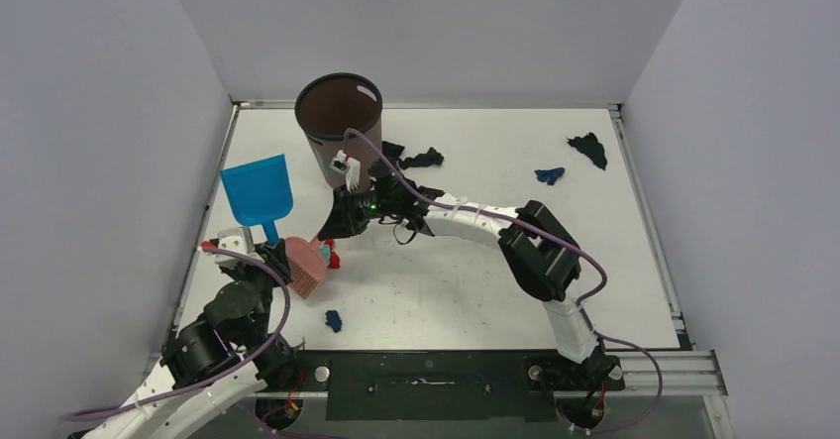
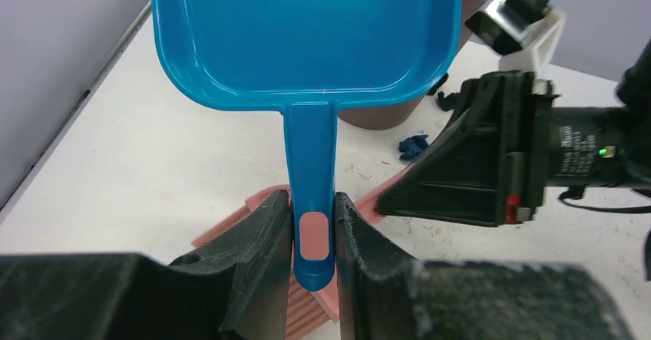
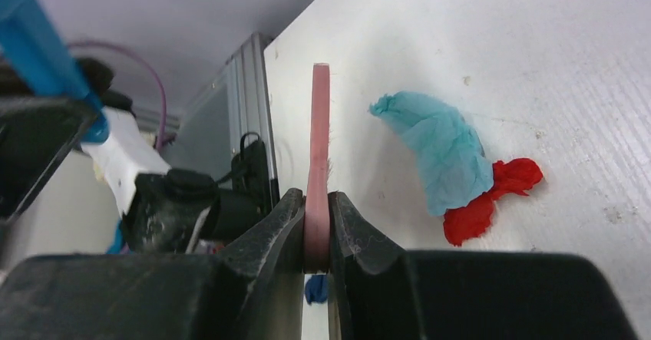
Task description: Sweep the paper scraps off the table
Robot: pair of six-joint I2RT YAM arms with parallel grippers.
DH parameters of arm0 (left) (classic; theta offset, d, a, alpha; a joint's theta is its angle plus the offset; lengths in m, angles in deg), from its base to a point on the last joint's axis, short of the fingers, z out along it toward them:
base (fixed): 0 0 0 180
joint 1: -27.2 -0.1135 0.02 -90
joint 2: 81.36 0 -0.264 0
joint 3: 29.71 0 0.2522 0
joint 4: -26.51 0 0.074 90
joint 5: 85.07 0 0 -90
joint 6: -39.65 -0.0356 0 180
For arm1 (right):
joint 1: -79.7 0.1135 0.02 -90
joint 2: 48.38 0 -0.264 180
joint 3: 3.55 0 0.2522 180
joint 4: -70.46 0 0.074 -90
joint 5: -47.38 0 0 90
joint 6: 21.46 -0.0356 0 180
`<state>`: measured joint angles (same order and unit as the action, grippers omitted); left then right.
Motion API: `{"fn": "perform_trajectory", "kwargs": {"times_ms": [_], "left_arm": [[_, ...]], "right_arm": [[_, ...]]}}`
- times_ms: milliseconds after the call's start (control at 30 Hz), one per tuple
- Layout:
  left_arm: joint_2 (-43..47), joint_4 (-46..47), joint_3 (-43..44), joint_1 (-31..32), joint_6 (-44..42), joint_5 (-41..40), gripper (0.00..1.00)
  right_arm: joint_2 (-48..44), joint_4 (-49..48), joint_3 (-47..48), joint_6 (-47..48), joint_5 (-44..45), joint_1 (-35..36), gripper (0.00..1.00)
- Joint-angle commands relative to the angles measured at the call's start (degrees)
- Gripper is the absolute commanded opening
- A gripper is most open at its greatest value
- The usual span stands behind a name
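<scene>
My left gripper (image 1: 265, 245) is shut on the handle of the bright blue dustpan (image 1: 258, 189), held over the left side of the white table (image 1: 475, 280); in the left wrist view its jaws (image 2: 313, 236) clamp the handle below the pan (image 2: 307, 33). My right gripper (image 1: 330, 231) is shut on the handle of the pink brush (image 1: 305, 267), seen edge-on in the right wrist view (image 3: 317, 140). Dark paper scraps lie apart: a dark blue one (image 1: 334, 320) near the front, black ones (image 1: 421, 158) by the bin, a blue one (image 1: 549, 174) and a black one (image 1: 589, 148) at the far right.
A brown round bin (image 1: 339, 127) stands at the back, left of centre. A light blue scrap (image 3: 445, 152) and a red scrap (image 3: 491, 198) lie next to the brush head. Grey walls close in the table on three sides.
</scene>
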<state>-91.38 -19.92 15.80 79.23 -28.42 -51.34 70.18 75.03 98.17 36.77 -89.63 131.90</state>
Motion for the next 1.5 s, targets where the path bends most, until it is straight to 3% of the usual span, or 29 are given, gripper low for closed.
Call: {"fn": "perform_trajectory", "kwargs": {"times_ms": [0, 100, 300, 433, 600, 867, 1000, 1167, 1467], "left_arm": [[2.1, 5.9, -0.1, -2.1, -2.5, 3.0, 0.0], [1.7, 6.2, -0.2, -3.1, -2.8, 3.9, 0.0], [0.6, 6.9, -0.1, -4.2, -3.3, 5.9, 0.0], [0.8, 7.7, -0.4, -5.1, -3.8, 7.2, 0.0], [1.3, 7.9, -0.5, -5.5, -4.3, 7.4, 0.0], [1.9, 8.4, -0.5, -5.7, -4.7, 8.2, 0.0], [2.0, 8.8, -0.6, -5.9, -4.9, 8.8, 0.0], [1.4, 9.1, -0.5, -6.4, -5.2, 9.7, 0.0], [2.0, 8.4, -0.4, -6.5, -5.0, 9.4, 0.0]], "right_arm": [[2.3, -11.0, 2.1, -17.7, 10.0, 0.4, 0.05], [3.8, -2.3, 4.4, -16.5, 17.0, 0.9, 0.05], [0.3, 4.7, 0.9, -13.1, 23.8, 0.6, 0.05], [-6.5, 5.7, -6.6, -10.6, 25.3, -2.1, 0.05], [-15.5, 6.4, -17.5, -7.0, 25.3, -10.5, 0.05], [-25.4, 22.9, -23.1, 7.4, 12.8, -23.6, 0.05], [-32.1, 26.5, -23.9, 14.2, 0.2, -26.8, 0.05], [-36.5, 25.2, -21.0, 15.8, -7.9, -22.7, 0.05], [-23.9, 26.6, -10.1, 17.2, -5.7, -7.2, 0.05]]}}
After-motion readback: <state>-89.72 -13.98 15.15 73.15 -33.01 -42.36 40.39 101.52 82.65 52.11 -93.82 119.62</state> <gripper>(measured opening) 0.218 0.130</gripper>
